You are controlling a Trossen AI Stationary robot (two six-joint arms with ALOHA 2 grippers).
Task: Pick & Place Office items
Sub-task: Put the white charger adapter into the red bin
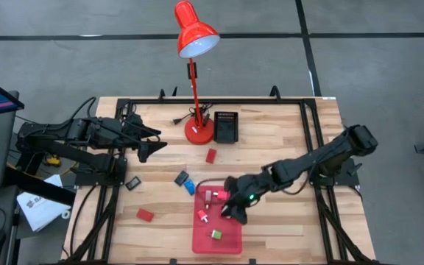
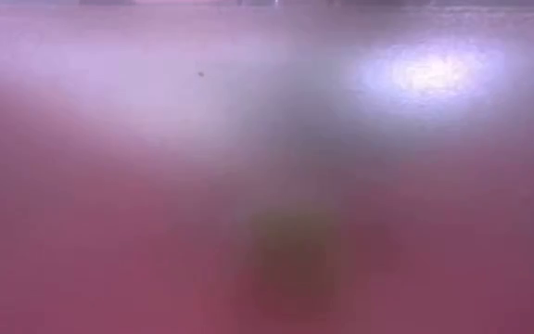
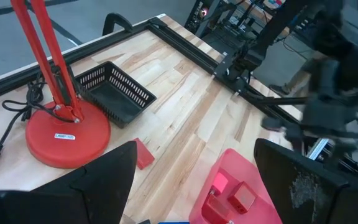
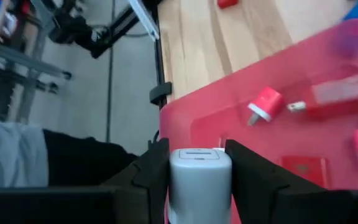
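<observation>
The red tray (image 1: 216, 239) lies at the table's near middle and holds red pieces (image 1: 210, 197) and a white-green one (image 1: 216, 234). On the bare wood lie a red block (image 1: 211, 155), a black piece (image 1: 181, 177), a blue one (image 1: 189, 187), another black one (image 1: 132, 183) and a red block (image 1: 146, 215). My right gripper (image 1: 234, 212) is at the tray's right edge, shut on a white block (image 4: 199, 177). My left gripper (image 1: 152, 141) waits open above the table's left part (image 3: 194, 149). The low view shows only a pink blur. My right gripper pinches the white block between its two fingers (image 4: 154, 171), one on each of its side faces (image 4: 176, 180). The block's top end (image 4: 199, 154) is about level with the fingertips over the tray (image 4: 229, 118). The block does not touch the tray.
The tall red lamp stands on its round base (image 1: 199, 131) at the table's far middle, its cord (image 1: 179, 120) trailing left. A black mesh basket (image 1: 226, 126) sits right of the base. Paper (image 1: 39, 210) lies off the table's left edge. Bare wood shows on the right side.
</observation>
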